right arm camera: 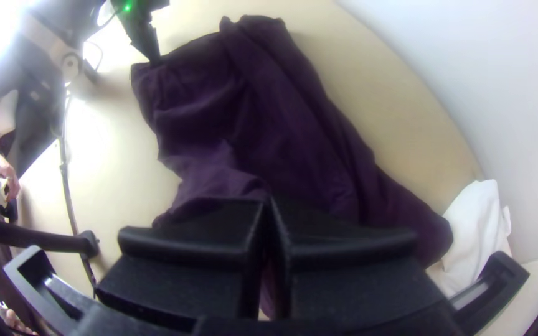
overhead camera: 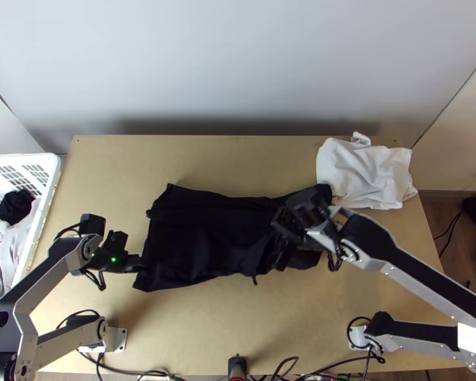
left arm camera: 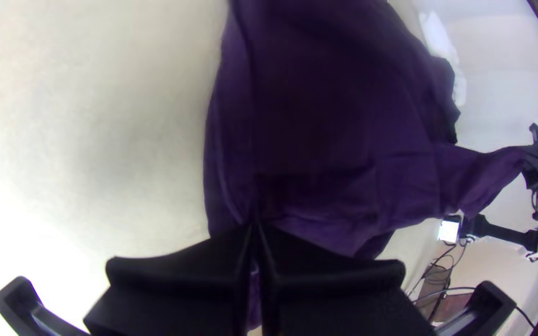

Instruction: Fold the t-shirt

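The dark t-shirt (overhead camera: 206, 235) lies across the middle of the table, partly folded, with wrinkles near its right part. At its left edge my left gripper (overhead camera: 138, 263) is shut on the cloth; in the left wrist view the left gripper (left arm camera: 254, 233) has its fingers together with fabric between them. My right gripper (overhead camera: 279, 244) is over the right part of the shirt. In the right wrist view the right gripper (right arm camera: 271, 214) is shut on the t-shirt (right arm camera: 250, 124), cloth rising to its fingertips and showing below between them.
A white cloth (overhead camera: 365, 174) lies bunched at the table's back right, close to the shirt. A white basket (overhead camera: 51, 166) with clothes stands off the left edge. Cables run along the near edge. A person's hand (right arm camera: 7, 177) shows at the right wrist view's edge.
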